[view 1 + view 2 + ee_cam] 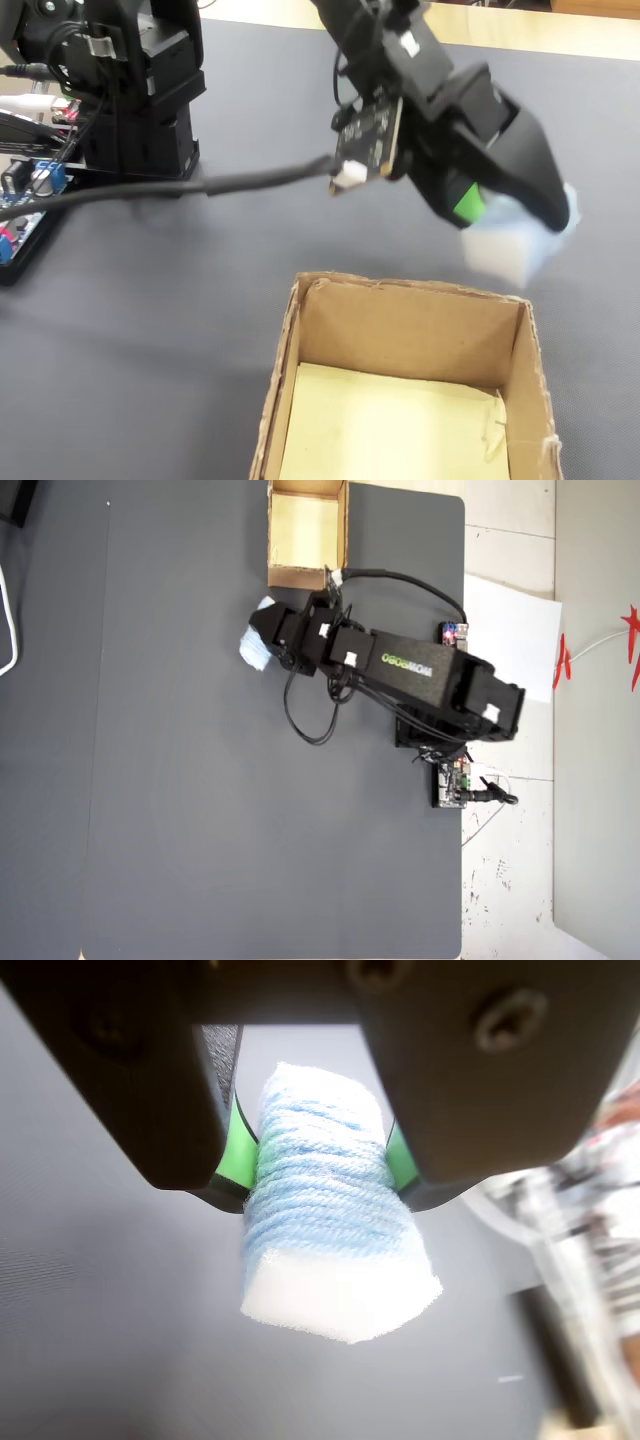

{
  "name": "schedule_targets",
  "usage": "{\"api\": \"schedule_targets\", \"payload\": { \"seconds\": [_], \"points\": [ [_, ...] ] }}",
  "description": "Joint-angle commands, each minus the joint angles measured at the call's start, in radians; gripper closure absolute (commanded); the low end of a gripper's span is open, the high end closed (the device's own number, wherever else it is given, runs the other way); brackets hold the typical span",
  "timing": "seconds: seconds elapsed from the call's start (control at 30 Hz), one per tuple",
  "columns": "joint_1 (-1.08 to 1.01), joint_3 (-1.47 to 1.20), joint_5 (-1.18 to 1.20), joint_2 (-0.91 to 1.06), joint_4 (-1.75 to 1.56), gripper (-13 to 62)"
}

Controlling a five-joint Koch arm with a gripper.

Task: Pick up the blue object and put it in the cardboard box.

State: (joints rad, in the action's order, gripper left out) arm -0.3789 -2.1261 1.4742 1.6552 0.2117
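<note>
While pinched between the gripper (pixel 318 1175) jaws, blue object (pixel 325 1210) hangs free. Sits upper right of the cardboard box (pixel 405 310) in fixed view, not yet over it.

Held between the jaws of the gripper (pixel 318 1175): blue object (pixel 325 1210), above the surface (pixel 200 830), just beside the cardboard box (pixel 305 532).

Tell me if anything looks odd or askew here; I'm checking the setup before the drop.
Nothing stands out. The claw grips the blue object squarely, off the mat, beside the upright, undamaged cardboard box.
</note>
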Motion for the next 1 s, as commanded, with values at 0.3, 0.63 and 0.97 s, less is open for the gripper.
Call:
{"api": "schedule_targets", "payload": {
  "seconds": [0.3,0.63,0.97],
  "points": [
    [-0.156,0.086,0.031,0.206,-0.094,38.8],
    [-0.463,0.149,-0.008,0.11,-0.041,38.7],
    [-0.511,0.146,0.017,0.101,0.051,19.5]
  ]
}}
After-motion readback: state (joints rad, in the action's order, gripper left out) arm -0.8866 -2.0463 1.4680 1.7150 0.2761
